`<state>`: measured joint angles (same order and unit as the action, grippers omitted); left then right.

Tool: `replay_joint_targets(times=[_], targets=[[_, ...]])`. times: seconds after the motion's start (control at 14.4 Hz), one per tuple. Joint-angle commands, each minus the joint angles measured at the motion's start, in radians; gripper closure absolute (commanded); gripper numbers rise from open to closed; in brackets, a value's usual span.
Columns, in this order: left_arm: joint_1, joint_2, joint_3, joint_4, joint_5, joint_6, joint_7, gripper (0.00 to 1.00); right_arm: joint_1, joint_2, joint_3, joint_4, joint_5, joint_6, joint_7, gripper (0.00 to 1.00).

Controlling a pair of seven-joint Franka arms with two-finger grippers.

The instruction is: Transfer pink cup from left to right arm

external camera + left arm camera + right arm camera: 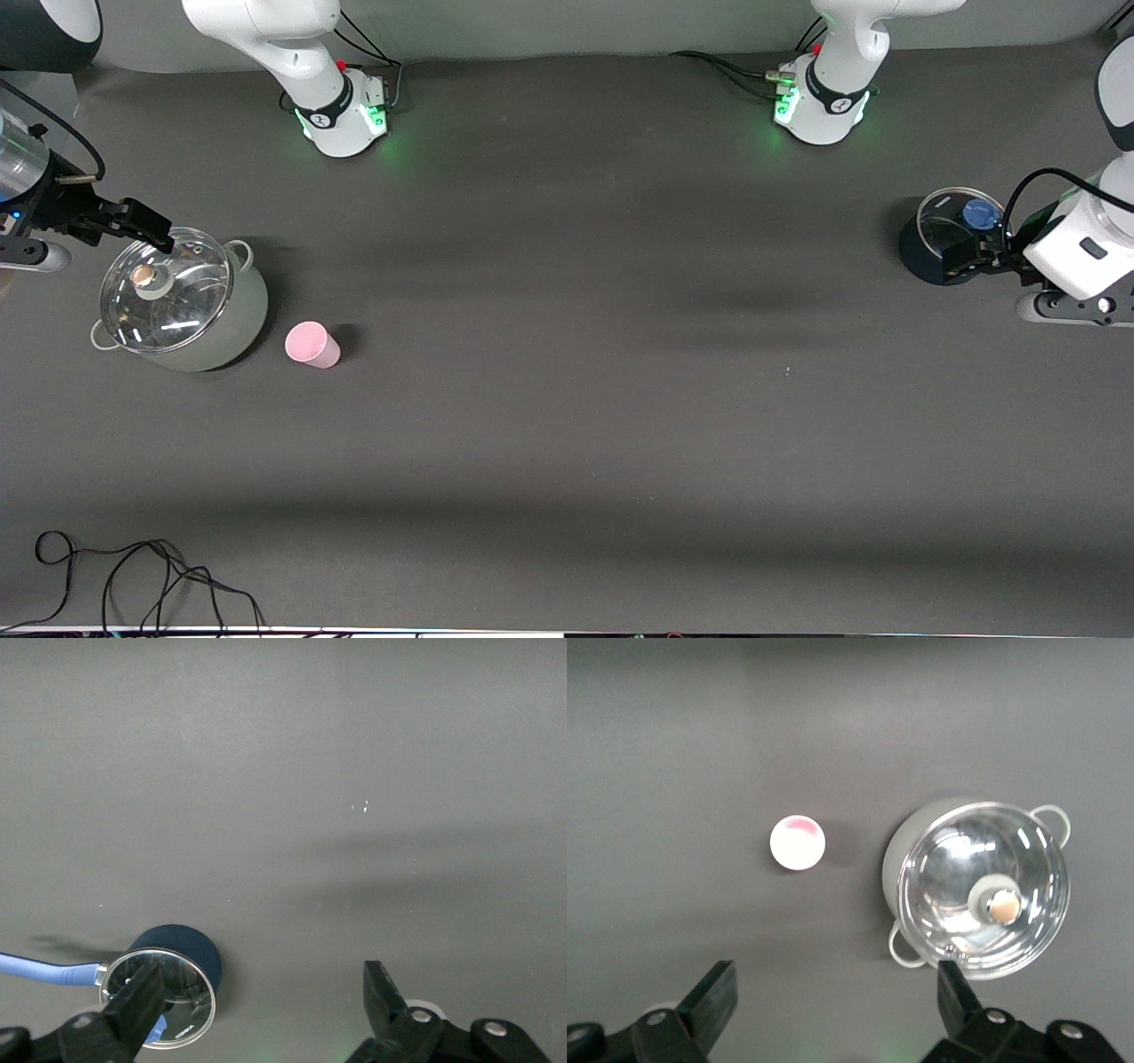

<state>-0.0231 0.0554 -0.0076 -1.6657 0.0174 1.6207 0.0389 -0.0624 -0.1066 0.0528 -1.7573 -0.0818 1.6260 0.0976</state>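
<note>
Two tools open and empty: right tool (133,229) over lidded pot (182,301), left tool (970,257) over dark pot (930,252). Pink cup (312,344) upright beside lidded pot, well apart from left tool.

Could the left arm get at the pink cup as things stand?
Probably not easily: the pink cup stands beside the pale pot at the right arm's end, while the open left tool hangs over the dark pot.

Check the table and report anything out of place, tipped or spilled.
One oddity: the pink cup stands upright beside the pale lidded pot at the right arm's end, away from the left gripper meant to lift it. Nothing spilled or tipped.
</note>
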Motion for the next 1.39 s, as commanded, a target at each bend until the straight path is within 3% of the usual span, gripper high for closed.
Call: replay_joint_targets(times=[0.0, 0.28, 0.63, 0.91, 1.32], targets=[[-0.011, 0.012, 0.009, 0.017, -0.001, -0.001, 0.004, 0.0, -0.017, 0.096, -0.008, 0.145, 0.017, -0.021, -0.041, 0.01], [-0.009, 0.014, 0.009, 0.017, -0.001, 0.005, 0.004, 0.0, 0.021, 0.087, -0.069, 0.133, 0.088, -0.025, -0.055, 0.0], [-0.009, 0.015, 0.011, 0.017, -0.001, 0.005, 0.004, 0.0, 0.012, 0.09, -0.064, 0.134, 0.097, -0.026, -0.068, 0.0], [-0.009, 0.017, 0.009, 0.02, -0.001, 0.005, 0.004, 0.0, -0.028, 0.067, -0.059, 0.108, 0.224, -0.044, -0.061, 0.0], [-0.009, 0.017, 0.009, 0.02, -0.002, 0.005, 0.004, 0.0, -0.034, 0.045, -0.062, 0.087, 0.228, -0.043, -0.068, 0.0]])
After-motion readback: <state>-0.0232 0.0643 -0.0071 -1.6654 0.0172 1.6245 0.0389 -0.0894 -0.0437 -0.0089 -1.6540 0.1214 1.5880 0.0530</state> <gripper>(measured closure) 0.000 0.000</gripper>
